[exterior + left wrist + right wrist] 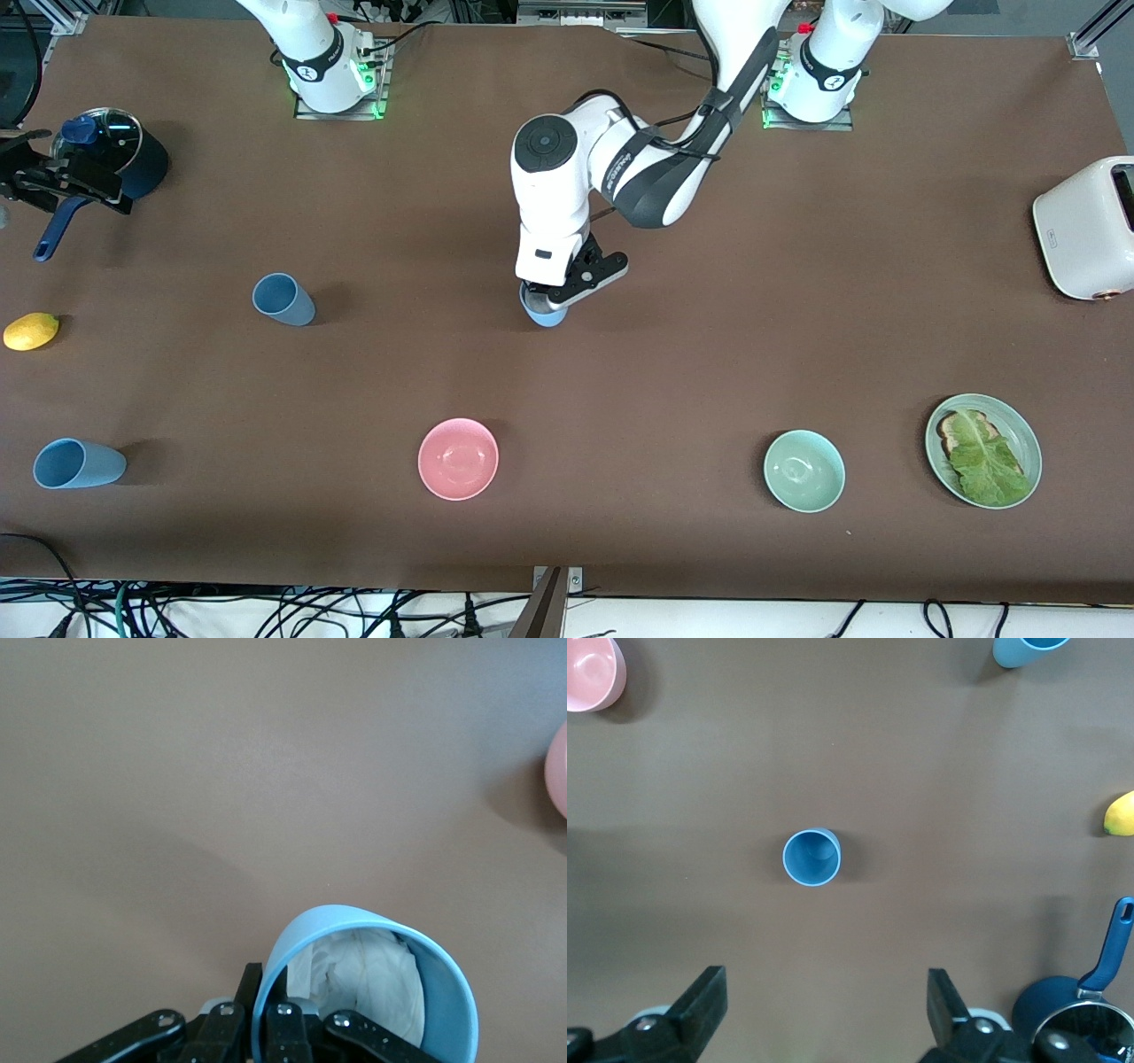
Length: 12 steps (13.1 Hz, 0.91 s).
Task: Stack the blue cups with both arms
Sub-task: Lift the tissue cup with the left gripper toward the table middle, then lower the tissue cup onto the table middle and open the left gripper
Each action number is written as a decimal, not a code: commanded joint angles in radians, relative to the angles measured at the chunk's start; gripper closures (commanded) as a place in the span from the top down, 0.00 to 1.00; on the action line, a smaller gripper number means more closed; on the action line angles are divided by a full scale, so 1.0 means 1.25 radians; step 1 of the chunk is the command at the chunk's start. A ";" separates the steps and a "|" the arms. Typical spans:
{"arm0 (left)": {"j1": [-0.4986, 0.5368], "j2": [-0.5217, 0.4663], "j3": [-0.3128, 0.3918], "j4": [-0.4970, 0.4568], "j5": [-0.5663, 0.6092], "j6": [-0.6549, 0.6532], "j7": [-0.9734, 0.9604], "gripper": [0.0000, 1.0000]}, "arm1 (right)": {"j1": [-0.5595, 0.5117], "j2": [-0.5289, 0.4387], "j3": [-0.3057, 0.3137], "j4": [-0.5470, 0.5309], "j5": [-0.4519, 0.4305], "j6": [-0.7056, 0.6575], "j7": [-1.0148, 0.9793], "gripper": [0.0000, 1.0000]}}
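From the front, the left arm reaches out to the middle of the brown tabletop (709,337). Its left tool (556,299) is squeezed shut on the rim of a light blue cup (542,312). The view does not show if this cup rests on the tabletop or hangs just above it. A second blue cup (283,299) stands toward the right arm's end. A third blue cup (78,463) is nearer to the camera, close to that same end. A yellow lemon (31,330) and a dark blue pot (111,155) with a glass lid are also at that end. The right tool (53,182) hangs over the pot's handle. A pink bowl (458,458), a green bowl (803,470) and a plate (1028,443) with toast and a leaf sit nearer to the camera. A white toaster (1085,226) is at the left arm's end.

In the left wrist view, the black fingers (285,1028) pinch the wall of the light blue cup (443,979). Something white and crumpled is inside it.

In the right wrist view, the right tool (824,1005) is wide open and holds nothing. The second blue cup (811,857) stands upright on the tabletop below.
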 commanded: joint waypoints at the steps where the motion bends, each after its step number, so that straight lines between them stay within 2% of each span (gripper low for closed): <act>1: -0.019 0.034 0.013 0.035 0.027 0.010 -0.026 0.00 | -0.003 0.007 -0.001 0.021 0.011 -0.016 -0.006 1.00; 6: -0.019 0.091 0.013 0.035 0.060 0.036 -0.025 0.00 | -0.003 0.007 -0.005 0.018 0.011 -0.018 -0.006 1.00; 8: -0.019 0.117 0.013 0.033 0.066 0.089 -0.027 0.00 | -0.003 0.007 -0.005 0.018 0.011 -0.018 -0.006 1.00; 12: -0.019 0.141 0.024 0.033 0.066 0.122 -0.027 0.00 | -0.003 0.007 -0.009 0.018 0.011 -0.019 -0.006 1.00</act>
